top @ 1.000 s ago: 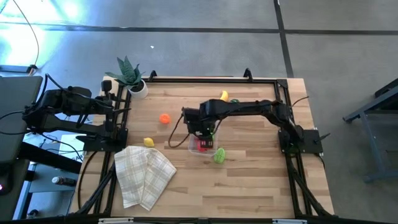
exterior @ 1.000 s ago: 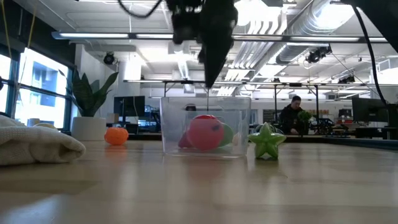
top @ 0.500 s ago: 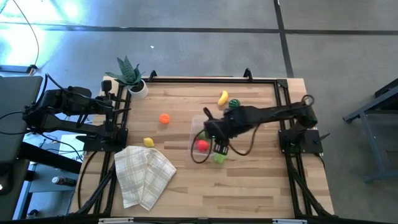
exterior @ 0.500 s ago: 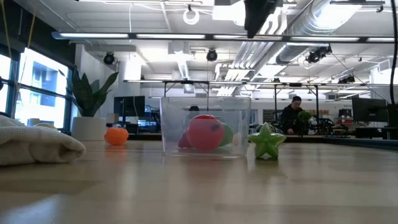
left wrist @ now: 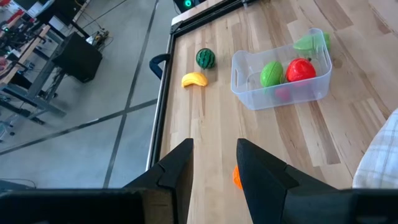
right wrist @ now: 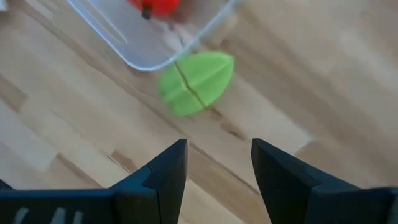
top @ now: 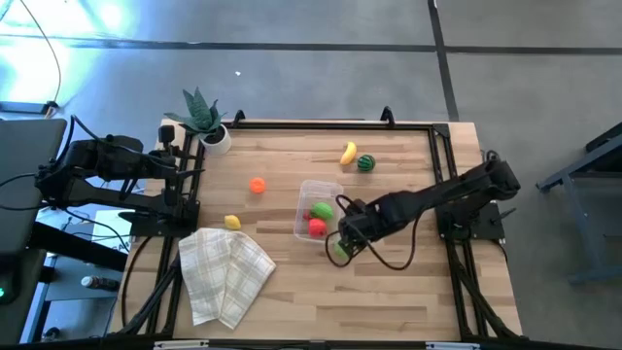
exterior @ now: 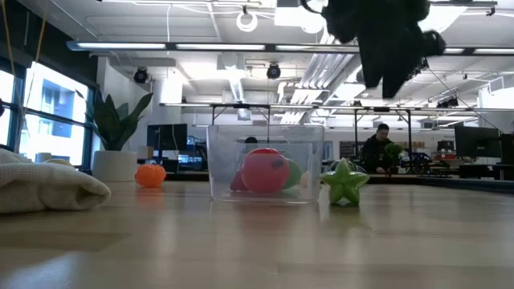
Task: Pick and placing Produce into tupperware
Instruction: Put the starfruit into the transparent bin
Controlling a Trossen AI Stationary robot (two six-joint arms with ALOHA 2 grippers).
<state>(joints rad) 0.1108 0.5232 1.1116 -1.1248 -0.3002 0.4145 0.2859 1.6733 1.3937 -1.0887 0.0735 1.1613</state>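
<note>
The clear tupperware (top: pixel 318 206) (exterior: pixel 265 164) stands on its base mid-table, with a red piece (top: pixel 316 227) and a light green piece (top: pixel 322 209) inside. A light green star-shaped fruit (top: pixel 337 252) (right wrist: pixel 196 84) (exterior: pixel 344 182) lies on the table by the tub's near right corner. My right gripper (top: pixel 347 236) (right wrist: pixel 219 177) hovers open just above it, touching nothing. A yellow banana (top: pixel 348 153), a dark striped green melon (top: pixel 365 163), an orange fruit (top: pixel 257 185) and a yellow lemon (top: pixel 232 222) lie scattered on the wood. My left gripper (left wrist: pixel 214 174) waits open at the left edge.
A checked folded cloth (top: pixel 225 272) lies at the near left. A potted green plant (top: pixel 202 119) stands at the far left corner. A black frame rail (top: pixel 330 123) runs along the table's far edge. Bare wood stretches near and right of the tub.
My right gripper has left the space above the tupperware and moved toward the table's right and near edge, with the arm drawing back. It now hangs over the light green star fruit. The produce and the tub have kept their places.
</note>
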